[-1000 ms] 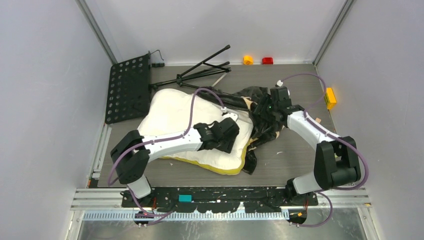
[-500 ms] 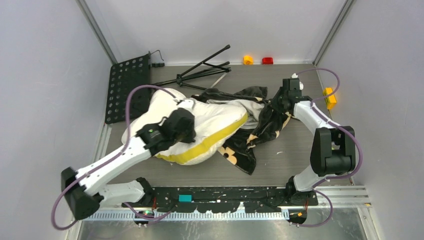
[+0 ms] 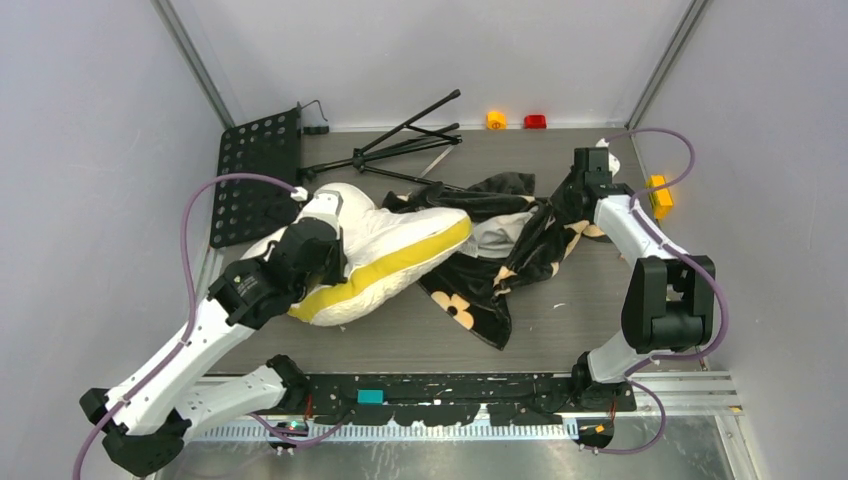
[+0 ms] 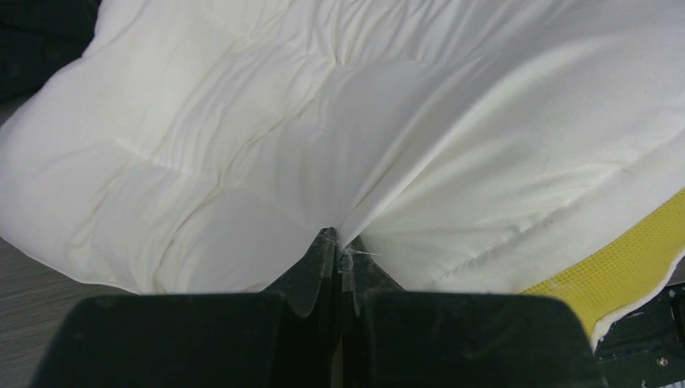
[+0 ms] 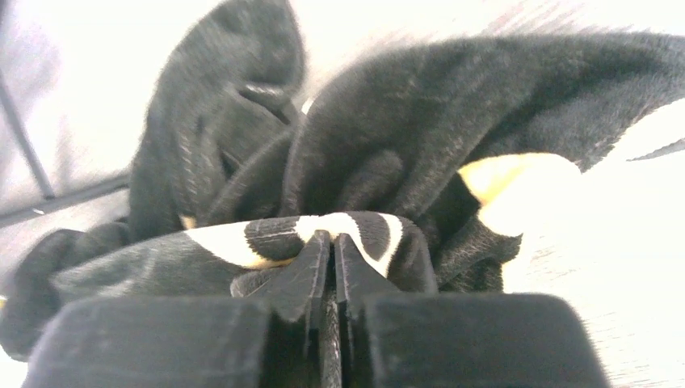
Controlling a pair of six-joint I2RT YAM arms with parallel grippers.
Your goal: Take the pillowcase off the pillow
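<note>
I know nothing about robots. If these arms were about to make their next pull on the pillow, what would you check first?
1. Left gripper shut on the pillow: ok, it pinches a fold of the white fabric.
2. Right gripper shut on the pillowcase: ok, black plush is bunched at its tips.
3. Pillow fully out of the pillowcase: ok, its right end sits on top of the black fabric.
4. Tripod apart from the pillowcase: cannot tell, one leg runs up to the cloth's edge.

Lab test cell: grey panel walls [image 3: 90, 150], alu frame rails [image 3: 195, 396].
</note>
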